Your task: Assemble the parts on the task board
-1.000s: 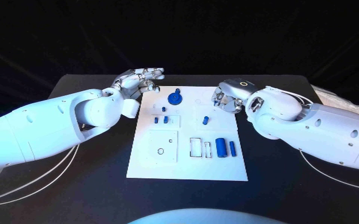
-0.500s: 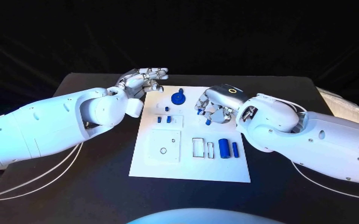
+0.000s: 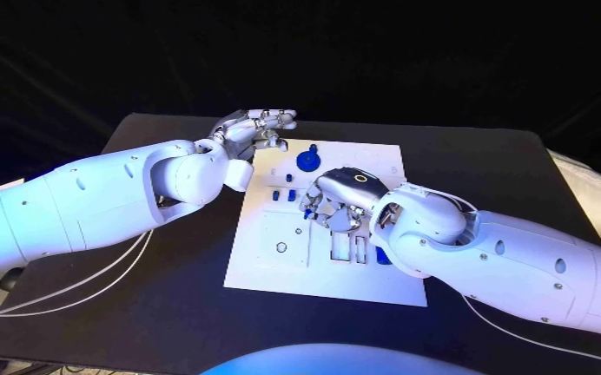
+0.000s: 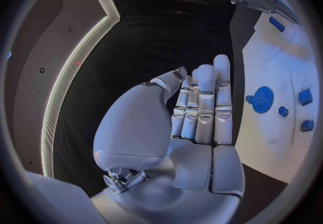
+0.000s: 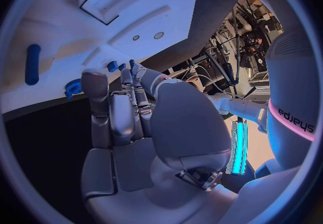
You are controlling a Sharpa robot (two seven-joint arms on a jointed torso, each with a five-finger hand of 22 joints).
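Right hand (image 3: 336, 204) over task board (image 3: 271, 264), grip unclear | left hand (image 3: 257, 128) fingers extended, empty | gear (image 3: 302, 162) flat.

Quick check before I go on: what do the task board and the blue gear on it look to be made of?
Task board: looks like matte white plastic, a thin flat plate with sharp-edged cut-out recesses; painted metal cannot be ruled out. Blue gear: probably moulded or printed plastic, going by its uniform saturated colour, dull sheen and small teeth at the rim, clearer in the left wrist view.

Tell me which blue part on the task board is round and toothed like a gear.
The blue gear at the task board's far end; the other blue parts are small pegs or cylinders.
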